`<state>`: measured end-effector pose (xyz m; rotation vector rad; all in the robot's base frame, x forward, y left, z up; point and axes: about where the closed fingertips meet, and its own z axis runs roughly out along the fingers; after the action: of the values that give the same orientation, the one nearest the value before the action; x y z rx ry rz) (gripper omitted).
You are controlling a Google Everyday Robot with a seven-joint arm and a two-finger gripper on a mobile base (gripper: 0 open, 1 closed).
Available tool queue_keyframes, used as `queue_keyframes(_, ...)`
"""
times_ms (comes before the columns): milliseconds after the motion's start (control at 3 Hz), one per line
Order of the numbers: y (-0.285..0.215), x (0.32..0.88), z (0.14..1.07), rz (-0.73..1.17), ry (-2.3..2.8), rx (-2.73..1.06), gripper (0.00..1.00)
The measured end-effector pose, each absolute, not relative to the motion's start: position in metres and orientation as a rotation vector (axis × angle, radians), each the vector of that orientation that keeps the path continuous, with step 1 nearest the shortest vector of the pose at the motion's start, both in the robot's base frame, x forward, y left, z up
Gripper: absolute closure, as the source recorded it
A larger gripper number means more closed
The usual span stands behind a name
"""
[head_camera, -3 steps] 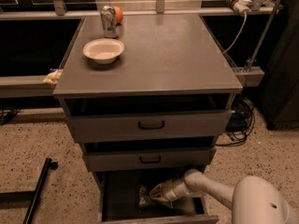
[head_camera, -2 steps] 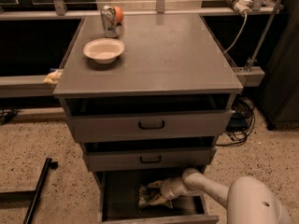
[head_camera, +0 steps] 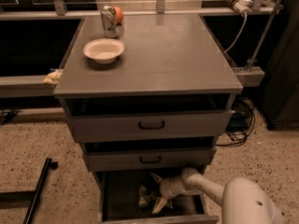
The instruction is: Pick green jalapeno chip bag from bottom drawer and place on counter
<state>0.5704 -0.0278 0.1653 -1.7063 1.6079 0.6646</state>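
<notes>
The bottom drawer is pulled open and shows its dark grey inside. The green jalapeno chip bag lies crinkled on the drawer floor near the middle. My gripper reaches into the drawer from the right on its white arm. It is open, with one finger behind the bag's right end and one in front of it. The counter is the flat grey top of the cabinet, well above the gripper.
A white bowl, a metal can and an orange fruit stand at the counter's back left. A yellowish packet lies on the left ledge. Both upper drawers stand slightly open above my arm. Cables hang at the right.
My gripper has opened wider inside the bottom drawer, and its fingers straddle the bag's right end.
</notes>
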Motion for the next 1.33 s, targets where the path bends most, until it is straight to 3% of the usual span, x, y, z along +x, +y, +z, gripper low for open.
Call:
queue_keyframes(333,-0.031,0.571,0.159,0.652,1.611,-1.709,0.09)
queue_keyframes(1333,-0.053,0.555,0.15,0.581,1.686,-1.753,0.77)
